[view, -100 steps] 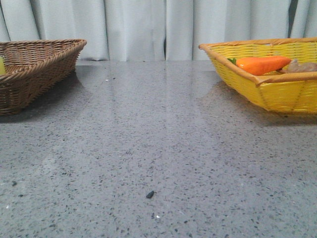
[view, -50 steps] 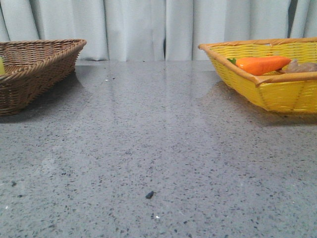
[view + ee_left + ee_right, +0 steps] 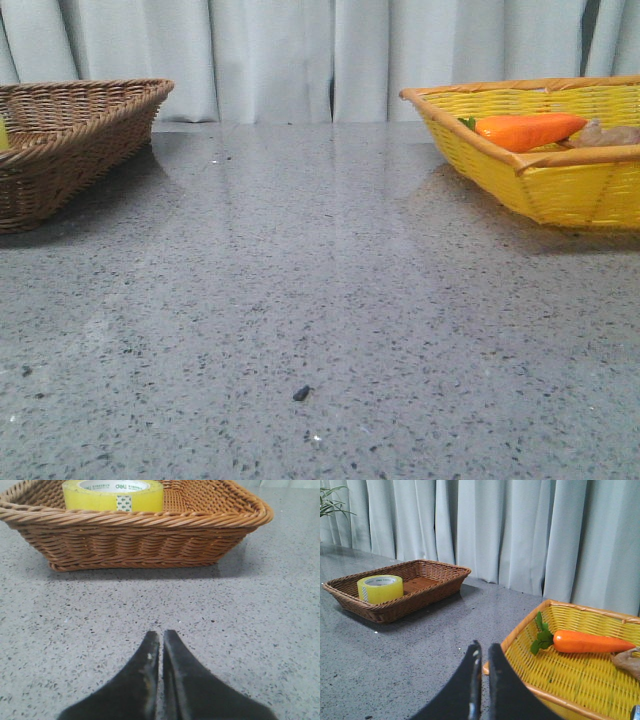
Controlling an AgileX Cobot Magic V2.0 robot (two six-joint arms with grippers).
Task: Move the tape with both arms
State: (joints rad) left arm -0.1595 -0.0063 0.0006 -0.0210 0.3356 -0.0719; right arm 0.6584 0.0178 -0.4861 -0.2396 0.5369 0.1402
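Front view, bench: you see the grey speckled bench (image 3: 320,300) with a brown basket (image 3: 70,140) at far left and a yellow basket (image 3: 540,150) at far right, well apart. A sliver of yellow shows at the left edge, inside the brown basket; you cannot tell from here what it is.
Front view, yellow basket: a toy carrot (image 3: 530,130) and a brownish item (image 3: 612,134) lie in it.
Left wrist view, tape: the yellow tape (image 3: 113,494) lies flat inside the brown basket (image 3: 140,540), against its near-left part.
Left wrist view, left gripper: the left gripper (image 3: 161,640) has its fingers pressed together, pinching nothing, low over bare bench just in front of the basket.
Right wrist view, right gripper: the right gripper (image 3: 481,652) is nearly closed, with only a slit between the fingers, and empty, short of the near rim of the yellow basket (image 3: 580,660).
Right wrist view, tape: the tape (image 3: 380,588) sits in the brown basket (image 3: 400,587), far off to the left.
Step in hand: you cannot settle it. Tape resting in the brown basket with both grippers empty fits either the tape awaiting pickup there or the tape already delivered there.
Next move: hold judgement; if a pickup is due, it calls for spreading the left gripper and clearing the basket rim.
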